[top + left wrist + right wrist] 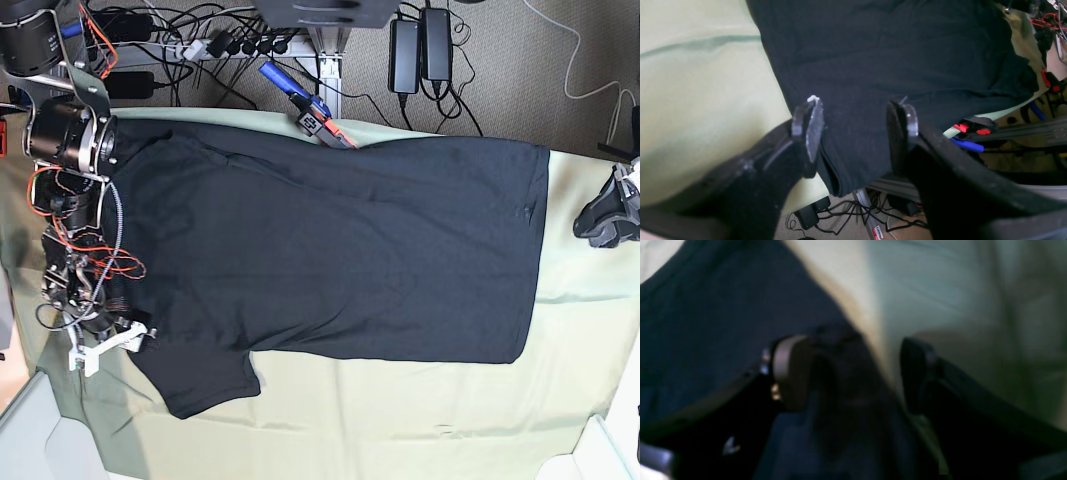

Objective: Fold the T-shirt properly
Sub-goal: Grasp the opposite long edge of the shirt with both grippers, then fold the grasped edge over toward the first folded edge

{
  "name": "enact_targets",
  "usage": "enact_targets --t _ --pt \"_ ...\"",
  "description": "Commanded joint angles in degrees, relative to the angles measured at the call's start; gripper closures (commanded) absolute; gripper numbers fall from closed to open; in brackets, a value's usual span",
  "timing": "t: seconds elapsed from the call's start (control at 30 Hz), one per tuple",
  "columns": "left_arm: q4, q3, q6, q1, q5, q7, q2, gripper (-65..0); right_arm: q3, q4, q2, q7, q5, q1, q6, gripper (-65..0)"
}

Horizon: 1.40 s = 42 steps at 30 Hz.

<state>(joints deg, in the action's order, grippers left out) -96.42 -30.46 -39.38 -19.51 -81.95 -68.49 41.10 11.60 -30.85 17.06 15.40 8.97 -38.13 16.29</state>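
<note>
T-shirt (340, 250): black, spread flat on pale green sheet (420, 420).
Left gripper (857, 130): part open, above shirt corner.
Right gripper (857, 373): wide, straddling shirt edge.

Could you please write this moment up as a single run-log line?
T-shirt: spread flat on green sheet, unfolded | left gripper: open, over a shirt edge | right gripper: open, straddling another shirt edge | nothing held

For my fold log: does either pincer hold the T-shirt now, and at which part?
Nothing is held. The left pincer and the right pincer both stand open over edges of the T-shirt.
</note>
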Motion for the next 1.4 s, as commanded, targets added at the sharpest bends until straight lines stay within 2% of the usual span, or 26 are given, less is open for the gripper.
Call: enact_targets --t 0.0,0.07,0.2,0.4,0.53,0.63,0.7,0.87,1.07,1.2,1.37 --pt "-0.7 -0.6 -0.6 0.3 -1.2 1.6 1.4 -33.9 0.1 -0.9 0.2 -0.6 0.2 -2.2 2.5 -41.1" --pt "-0.7 -0.6 -0.6 0.3 -0.3 2.7 1.5 -33.9 0.0 -1.1 -0.5 -0.6 0.3 -2.2 3.5 -41.1" --pt "-0.6 -0.6 -0.6 0.3 5.1 6.1 1.4 -34.0 0.0 -1.2 -1.7 -0.6 0.2 -2.2 3.6 -41.1" --pt "2.3 2.4 -0.6 1.5 13.9 14.8 1.4 -34.0 0.0 -1.2 -1.8 -0.6 0.3 -2.1 3.6 -41.1" --pt "8.3 9.1 -0.6 8.2 20.3 20.8 1.4 -34.0 0.0 -1.2 -1.8 -0.6 1.1 -2.1 3.6 -41.1" --pt "15.8 15.6 -0.6 15.7 26.3 27.2 1.1 -34.0 0.0 -1.2 -1.8 -0.5 1.6 -2.0 3.7 -41.1" --pt "21.9 19.6 -0.6 21.5 28.3 29.6 0.5 -34.0 0.0 -1.2 -1.8 -0.3 1.6 -1.9 3.7 -41.1" --pt "39.8 28.1 -0.6 35.5 32.2 34.2 -3.0 -34.0 0.0 -1.2 -1.8 -0.2 1.6 -1.9 3.7 -41.1" --pt "59.3 32.9 -0.6 47.4 37.3 40.6 -8.3 -33.9 0.0 -1.2 -1.8 -0.2 1.6 -0.5 3.7 -41.1" --pt "65.6 32.9 -0.6 52.3 37.3 41.3 -10.8 -33.9 0.0 -1.2 -1.8 -0.2 1.6 0.5 3.7 -41.1" --pt "68.2 32.9 -0.6 54.9 38.2 41.7 -13.3 -33.9 0.0 -1.2 -1.8 -0.2 1.6 0.7 3.7 -41.1"
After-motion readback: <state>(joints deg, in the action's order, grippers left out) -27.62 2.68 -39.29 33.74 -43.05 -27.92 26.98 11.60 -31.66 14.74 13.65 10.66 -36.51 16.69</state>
